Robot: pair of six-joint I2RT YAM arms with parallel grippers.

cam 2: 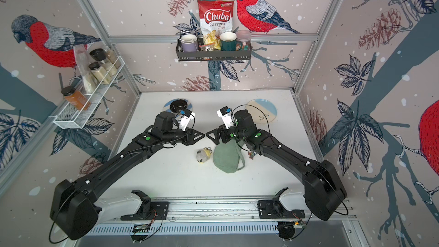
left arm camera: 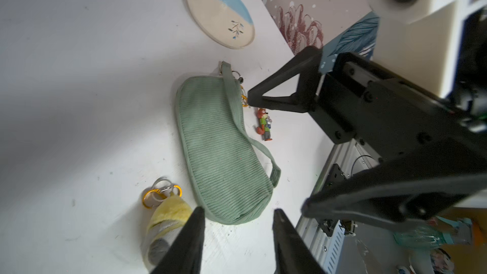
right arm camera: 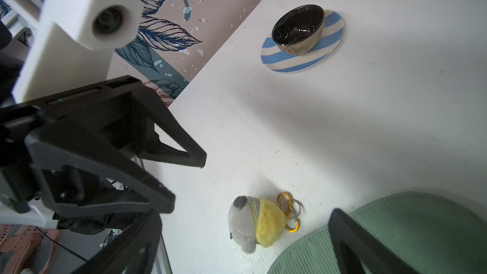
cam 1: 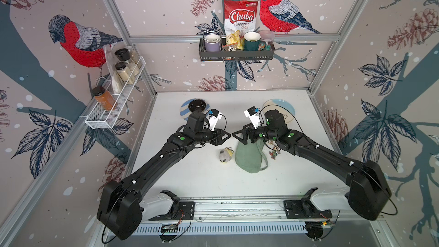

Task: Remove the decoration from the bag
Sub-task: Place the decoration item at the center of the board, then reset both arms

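— Sage-green ribbed cloth: that is the bag [cam 1: 249, 160], and we see it lying flat on the white counter [cam 1: 185, 177], a little right of centre, with its strap along the right edge.
— We agree. And the grey-and-yellow plush charm [cam 1: 225, 156]?
— Just left of the bag, on the counter, with a narrow gap between them. Its orange clip [right arm camera: 292, 229] and rings join to nothing but the plush.
— We count 2 charms, then. The small fox figure [left arm camera: 264, 125] lies just right of the bag, near its far end. Whether its clip hangs on the bag's ring we cannot tell.
— And the tools?
— Both are up off the counter, tips facing each other. The left tool [left arm camera: 237, 210] has its jaws partly apart and holds nothing. The right tool [right arm camera: 246, 212] stands wide open above the bag's far end, also empty.
— Beyond them we see 2 plates: a blue-striped plate [right arm camera: 326, 56] with a black bowl [right arm camera: 297, 27] on it at far left, and a cream-and-blue plate [left arm camera: 210, 6] at far right.
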